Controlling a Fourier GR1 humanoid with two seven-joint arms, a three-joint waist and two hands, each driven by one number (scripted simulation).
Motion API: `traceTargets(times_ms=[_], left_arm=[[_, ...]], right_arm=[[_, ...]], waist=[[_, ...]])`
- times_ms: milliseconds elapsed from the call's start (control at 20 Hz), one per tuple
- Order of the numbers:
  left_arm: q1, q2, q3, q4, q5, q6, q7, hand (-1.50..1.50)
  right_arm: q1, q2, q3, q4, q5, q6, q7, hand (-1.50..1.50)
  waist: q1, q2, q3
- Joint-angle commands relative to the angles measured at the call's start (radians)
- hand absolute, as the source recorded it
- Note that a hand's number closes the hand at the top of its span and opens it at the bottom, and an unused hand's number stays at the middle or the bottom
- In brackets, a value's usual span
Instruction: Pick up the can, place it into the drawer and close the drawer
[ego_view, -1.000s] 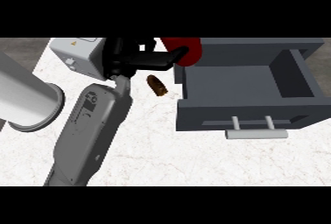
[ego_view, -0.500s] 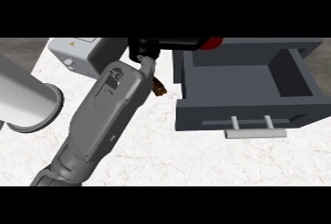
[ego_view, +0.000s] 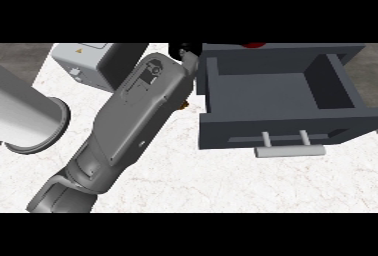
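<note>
I take the open dark grey box-shaped drawer (ego_view: 258, 90) as my landmark. It stands pulled out on the white marbled bench (ego_view: 221, 185), its pale bar handle (ego_view: 289, 150) at the front. A grey forearm (ego_view: 136, 120) crosses the bench just left of the drawer, and its black hand (ego_view: 184, 51) sits at the drawer's far left corner. Only a little of the hand shows.

The small brown thing (ego_view: 185, 104) is almost hidden: I see only a sliver at the forearm's edge, on the bench just left of the drawer's left wall. The red can, held by the hand, peeks out above the drawer's back wall.

I judge this to be the step of carrying the can to the drawer. Next I need the can over the open drawer before letting go of it.
</note>
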Motion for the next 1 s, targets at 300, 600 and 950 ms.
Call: traceTargets(times_ms=[300,600,950], left_arm=[[-0.146,0.000,-0.107,0.192,0.181,0.045,-0.063,1.50],[-0.190,0.000,-0.219,0.265,0.286,0.110,-0.106,1.50],[-0.168,0.000,-0.293,0.326,0.361,0.107,-0.159,1.50]], right_arm=[[-0.015,0.019,0.019,0.007,0.039,0.000,-0.011,-1.50],[-0.047,0.019,0.057,-0.032,0.041,0.000,0.028,-1.50],[-0.060,-0.041,0.016,-0.052,-0.029,-0.048,0.095,-1.50]], waist=[[-0.014,0.003,0.001],[-0.038,0.009,0.001],[-0.039,0.009,0.001]])
